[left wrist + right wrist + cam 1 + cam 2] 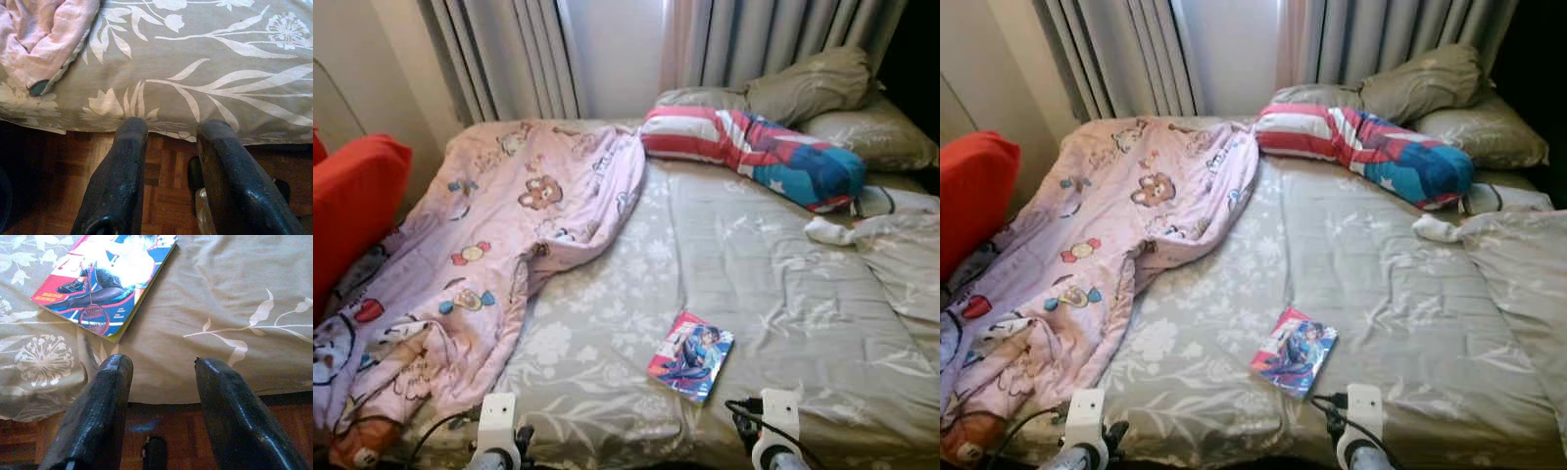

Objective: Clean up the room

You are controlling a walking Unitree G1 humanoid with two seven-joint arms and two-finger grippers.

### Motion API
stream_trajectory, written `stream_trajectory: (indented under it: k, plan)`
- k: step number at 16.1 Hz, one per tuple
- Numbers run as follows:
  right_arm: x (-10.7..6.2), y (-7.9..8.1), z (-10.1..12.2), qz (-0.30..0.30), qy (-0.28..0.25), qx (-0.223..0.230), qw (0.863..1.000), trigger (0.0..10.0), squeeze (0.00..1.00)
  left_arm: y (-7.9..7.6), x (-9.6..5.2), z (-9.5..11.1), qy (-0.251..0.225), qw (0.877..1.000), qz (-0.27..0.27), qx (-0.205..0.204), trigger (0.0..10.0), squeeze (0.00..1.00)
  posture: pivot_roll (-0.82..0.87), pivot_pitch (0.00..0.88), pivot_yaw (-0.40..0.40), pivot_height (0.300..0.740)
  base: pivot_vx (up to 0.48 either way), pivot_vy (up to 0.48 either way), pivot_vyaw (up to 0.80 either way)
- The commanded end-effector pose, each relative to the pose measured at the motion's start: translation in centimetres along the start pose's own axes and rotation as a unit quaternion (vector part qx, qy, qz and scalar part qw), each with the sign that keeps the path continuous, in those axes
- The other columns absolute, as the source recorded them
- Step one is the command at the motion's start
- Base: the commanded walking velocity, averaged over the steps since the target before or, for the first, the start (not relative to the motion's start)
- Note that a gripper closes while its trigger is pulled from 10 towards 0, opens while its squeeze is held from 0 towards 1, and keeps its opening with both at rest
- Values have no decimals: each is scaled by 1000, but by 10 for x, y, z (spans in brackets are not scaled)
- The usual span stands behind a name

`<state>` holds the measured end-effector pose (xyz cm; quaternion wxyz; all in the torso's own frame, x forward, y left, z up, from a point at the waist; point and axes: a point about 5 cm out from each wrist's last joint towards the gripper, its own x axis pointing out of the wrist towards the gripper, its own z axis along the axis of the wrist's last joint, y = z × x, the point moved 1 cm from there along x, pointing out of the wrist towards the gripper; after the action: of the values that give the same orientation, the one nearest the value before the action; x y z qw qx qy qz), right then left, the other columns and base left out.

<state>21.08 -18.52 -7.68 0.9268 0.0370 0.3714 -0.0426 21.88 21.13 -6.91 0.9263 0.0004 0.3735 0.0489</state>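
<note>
A colourful comic book lies flat on the grey floral bedsheet near the bed's front edge. My right gripper hovers open at that edge, the book just ahead of its fingertips and a little to one side. My left gripper is open too, held at the bed's front edge over the wooden floor, near the hem of a pink cartoon-print blanket. That blanket sprawls over the bed's left half. A white sock lies at the right.
A red, white and blue striped bolster and grey pillows sit at the head of the bed under grey curtains. A red cushion stands at the left. Parquet floor runs below the bed's edge.
</note>
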Motion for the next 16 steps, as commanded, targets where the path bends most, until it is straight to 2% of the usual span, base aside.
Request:
stream_trajectory:
  k: [1, 4, 5, 16]
  plan:
    - [-1, 3, -4, 5, 7, -8, 1000, 10000, 0, 2, -1, -3, 4, 1000, 3, 0, 10000, 0, 69, 0, 31, 740, 0, 0, 0]
    - [-1, 3, -4, 3, 3, -6, 1000, 10000, 0, 4, -1, -4, 6, 1000, 6, -1, 10000, 0, 69, 0, 30, 740, 0, 0, 750]
    - [-1, 2, -4, -2, 2, 10, 1000, 10000, 0, 3, -1, -4, 5, 1000, 6, -2, 10000, 0, 68, 0, 30, 740, 0, 0, 0]
    - [0, 4, 1, 3, -4, 8, 1000, 10000, 0, 2, -1, -3, 3, 1000, 8, -4, 10000, 0, 70, 0, 26, 740, 0, 0, 0]
